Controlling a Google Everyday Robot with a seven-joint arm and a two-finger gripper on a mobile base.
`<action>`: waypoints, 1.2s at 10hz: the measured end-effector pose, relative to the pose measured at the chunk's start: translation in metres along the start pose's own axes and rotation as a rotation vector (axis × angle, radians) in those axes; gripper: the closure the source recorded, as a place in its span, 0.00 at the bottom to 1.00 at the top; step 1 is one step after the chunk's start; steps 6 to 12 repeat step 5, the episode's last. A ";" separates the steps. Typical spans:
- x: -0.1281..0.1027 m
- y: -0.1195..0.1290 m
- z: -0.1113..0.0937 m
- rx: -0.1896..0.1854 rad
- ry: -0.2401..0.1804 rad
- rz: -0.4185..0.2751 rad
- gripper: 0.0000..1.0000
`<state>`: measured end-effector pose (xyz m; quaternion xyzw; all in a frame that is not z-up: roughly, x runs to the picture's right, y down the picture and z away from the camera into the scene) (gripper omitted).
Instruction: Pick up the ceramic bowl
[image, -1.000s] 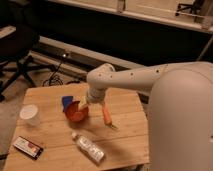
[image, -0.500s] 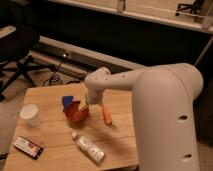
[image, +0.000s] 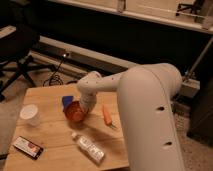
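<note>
compared with half a second ago, the ceramic bowl (image: 75, 112) sits tilted as before, its open side turned up and toward the gripper. the big white arm (image: 145, 105) fills more of the right side of the view than it did, its bulk spreading down to the bottom edge. the other things on the table lie as they did.

the arm sweeps in from the lower right, bends at a rounded joint above the table's middle and points down at the bowl. the gripper (image: 86, 104) is right at the bowl's upper right rim, touching or gripping it; the wrist hides the fingers, so i cannot tell whether they are clamped on the rim or apart.

the bowl is near the middle of the wooden table, just in front of a blue object (image: 67, 100) that peeks out behind its left rim. a slim orange stick (image: 107, 114) lies just to its right, apart from it. a white cup (image: 30, 114) stands well to the left. a clear bottle (image: 88, 147) lies on its side in front of the bowl, and a dark flat packet (image: 27, 146) rests near the front left corner.
</note>
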<state>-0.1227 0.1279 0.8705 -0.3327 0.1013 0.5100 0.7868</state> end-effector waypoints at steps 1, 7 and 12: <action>-0.005 0.003 -0.006 -0.022 -0.009 0.014 0.91; -0.013 0.002 -0.091 -0.242 -0.146 0.089 1.00; -0.013 0.002 -0.091 -0.242 -0.146 0.089 1.00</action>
